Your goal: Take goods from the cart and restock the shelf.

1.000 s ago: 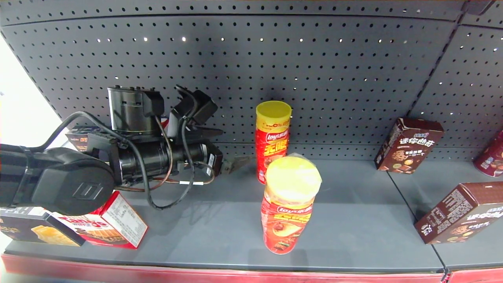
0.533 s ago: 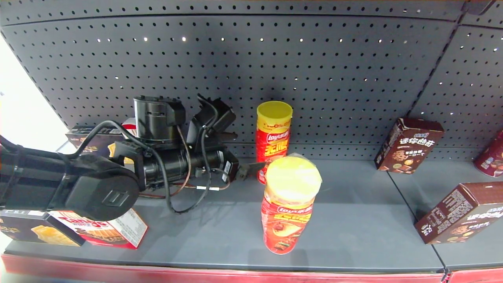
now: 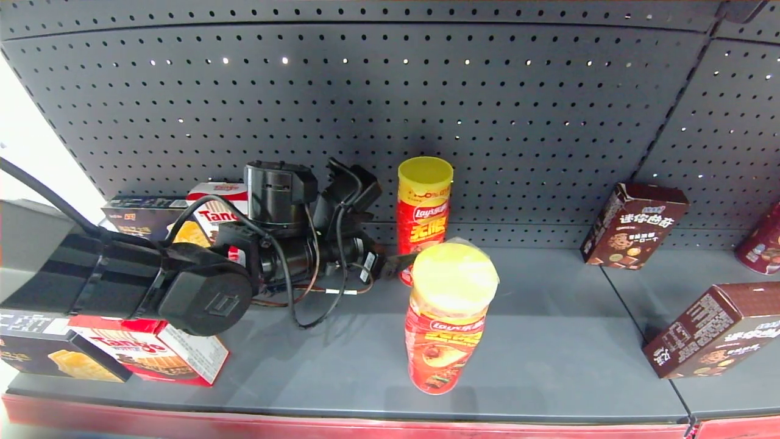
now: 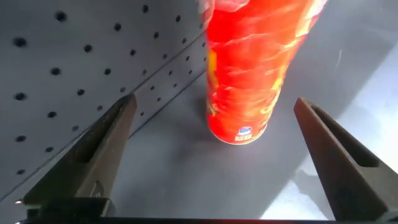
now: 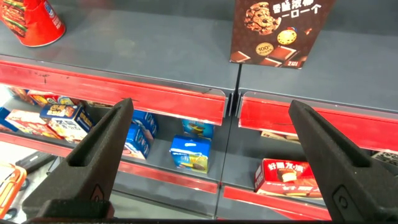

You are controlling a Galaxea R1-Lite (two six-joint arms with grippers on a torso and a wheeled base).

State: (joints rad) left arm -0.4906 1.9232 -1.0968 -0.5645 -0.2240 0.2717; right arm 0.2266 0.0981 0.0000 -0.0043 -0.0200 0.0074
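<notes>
**Chip can stands straight ahead of the wide left end effector**

Shelf [image 3: 548,341] stock in the middle bay is two red chip cans with yellow lids. The rear can [image 3: 424,213] stands upright close against the pegboard [image 3: 487,122]. The front can [image 3: 446,317] stands nearer the shelf's edge, close to the arm's tip.

The left end effector [image 3: 397,263] lies low over the shelf, reaching in sideways from the robot's left, and its tip sits at the lower part of the rear can. In the left wrist view its fingers [image 4: 106,149] are spread wide and hold nothing. The can's base lies between and just beyond them, centred in the gap. Whether a fingertip touches the can cannot be told.

The relation that matters is that the can's long axis is vertical while the end effector comes at it level, so the fingers would close across its round body near the foot. A grip that low on a tall can looks prone to tipping it, and the pegboard just behind leaves little room.

The left arm is plainly the nearer one. The right end effector [image 5: 211,104] is also spread wide and empty, and faces the red-edged lower shelves, away from both cans.

A wafer box [image 3: 164,350] lies under the left arm, and brown cookie boxes [image 3: 634,225] sit in the next bay.
</notes>
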